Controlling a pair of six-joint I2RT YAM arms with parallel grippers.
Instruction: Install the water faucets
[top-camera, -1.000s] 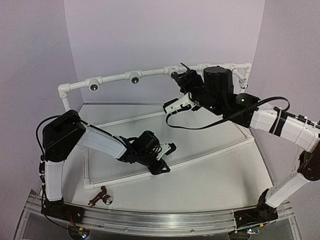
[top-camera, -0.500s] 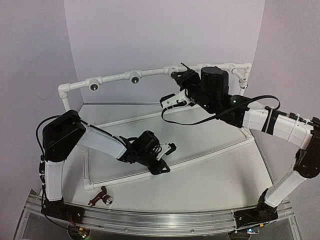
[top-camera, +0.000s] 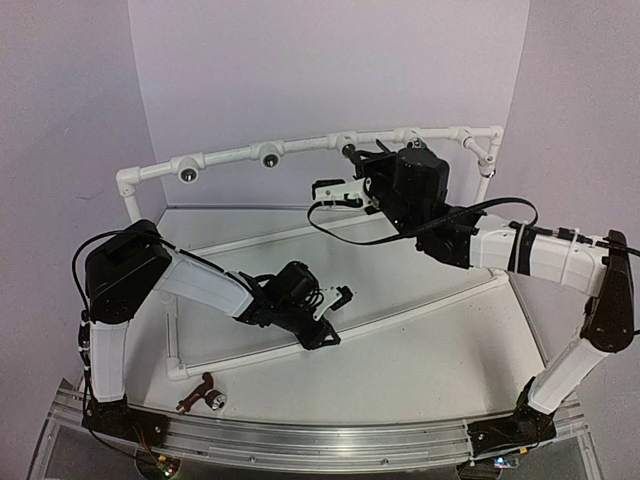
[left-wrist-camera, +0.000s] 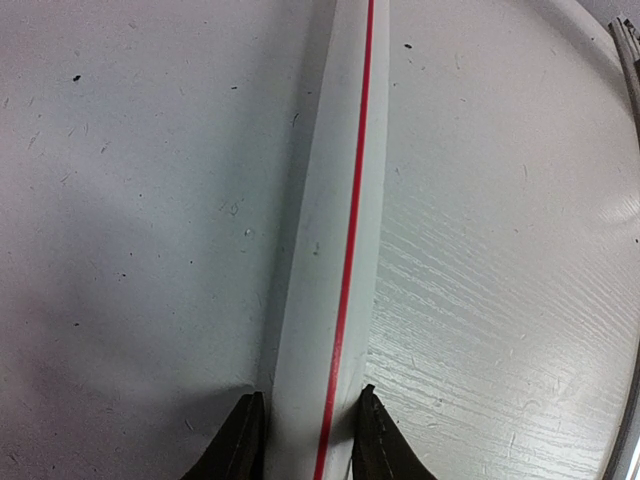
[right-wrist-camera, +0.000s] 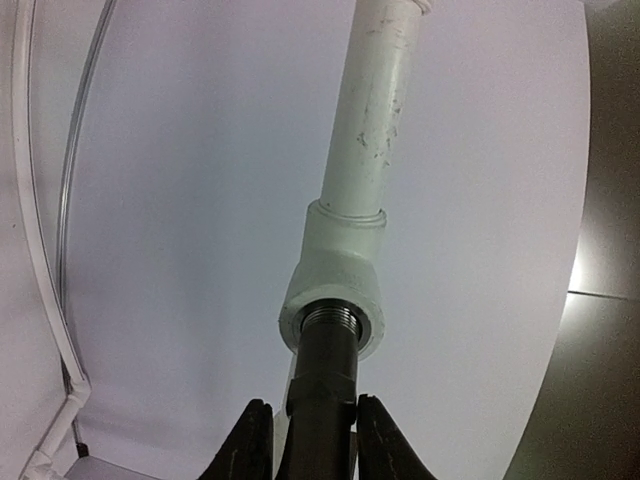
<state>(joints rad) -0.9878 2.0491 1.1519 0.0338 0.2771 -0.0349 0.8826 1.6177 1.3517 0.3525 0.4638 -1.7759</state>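
Since the earlier view, the right arm (top-camera: 520, 248) has swung left along the top rail of the pipe frame (top-camera: 230, 153) at the worktop's far edge, and its claw has gone from released to clenched. Everything else is lying as it was.

We are finding the right claw (right-wrist-camera: 312, 440) grasping the black faucet (right-wrist-camera: 320, 390), one finger pressing on each side of its body. That faucet is sitting with its threaded end entered in a white socket (right-wrist-camera: 333, 290) of the rail. Several turns of thread are showing outside the socket mouth, so we are judging it started but not yet screwed home.

We are finding the left claw (left-wrist-camera: 305, 440) clamping the frame's low pipe (left-wrist-camera: 330, 250), the one with the red line, near the middle of the worktop (top-camera: 420, 370); we are reading this as steadying the frame.

We are noting the reddish-brown faucet (top-camera: 200, 392) lying loose by the worktop's near left corner, well apart from both claws. Toward the rail's left end, two sockets (top-camera: 187, 173) (top-camera: 269, 158) are showing dark mouths with nothing standing out of them. We are not making out any further faucet.

Our judgement: one fitting is going in, and at least one is waiting untouched.
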